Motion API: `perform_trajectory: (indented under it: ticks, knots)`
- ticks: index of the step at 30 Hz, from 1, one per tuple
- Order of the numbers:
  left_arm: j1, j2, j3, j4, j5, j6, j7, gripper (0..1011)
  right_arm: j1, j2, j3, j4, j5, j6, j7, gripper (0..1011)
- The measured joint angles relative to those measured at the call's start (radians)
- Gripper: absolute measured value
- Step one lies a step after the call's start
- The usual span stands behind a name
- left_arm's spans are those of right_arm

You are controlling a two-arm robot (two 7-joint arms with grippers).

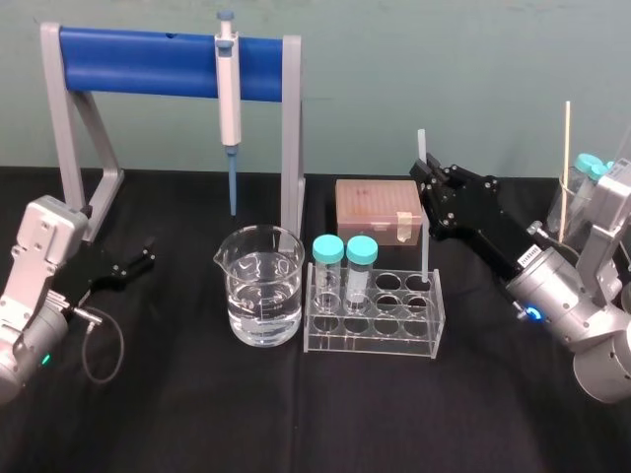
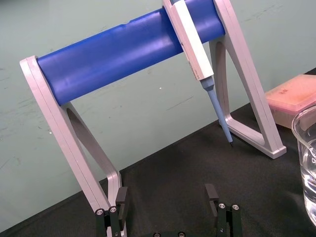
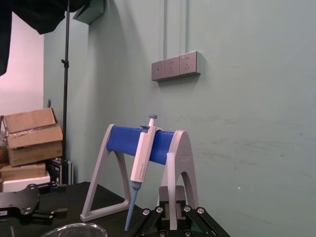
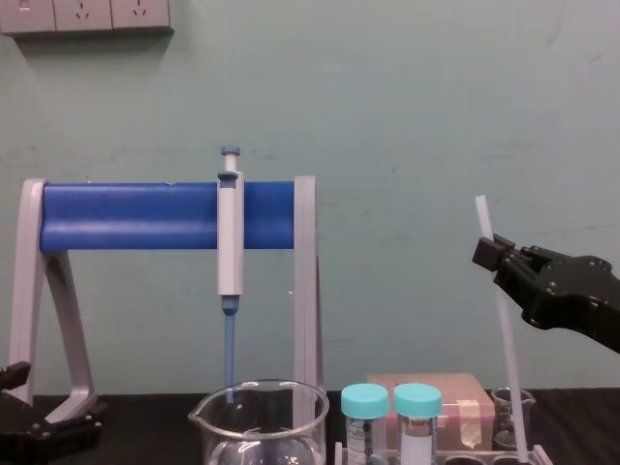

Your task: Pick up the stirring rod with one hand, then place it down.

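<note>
Two capped tubes (image 1: 328, 258), stirring rod (image 1: 425, 251) in rack (image 1: 373, 345); right claw (image 1: 426, 182) grips rod; left claw (image 1: 148, 253) gapes empty.

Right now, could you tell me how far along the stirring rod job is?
Done: the right hand is closed on the stirring rod near its top. In hand: the lowering; the rod's lower end sits at a back hole of the test tube rack. Left: lowering it the rest of the way and letting go. The left hand rests open beside the pipette stand.
</note>
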Motion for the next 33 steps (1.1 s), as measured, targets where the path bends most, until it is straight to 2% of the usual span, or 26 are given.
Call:
perform_trajectory:
  ticks: [11, 18, 33]
  knots:
    - [0.0, 0.0, 0.0, 0.0, 0.0, 0.0, 0.0, 1000, 0.016, -0.008, -0.011, 0.039, 0.016, 0.01, 0.019, 69]
    - [0.0, 0.0, 0.0, 0.0, 0.0, 0.0, 0.0, 1001, 0.025, -0.013, -0.019, 0.072, 0.032, 0.035, 0.03, 70]
    - [0.0, 0.0, 0.0, 0.0, 0.0, 0.0, 0.0, 1000, 0.038, -0.015, -0.034, 0.123, 0.03, 0.055, 0.033, 69]
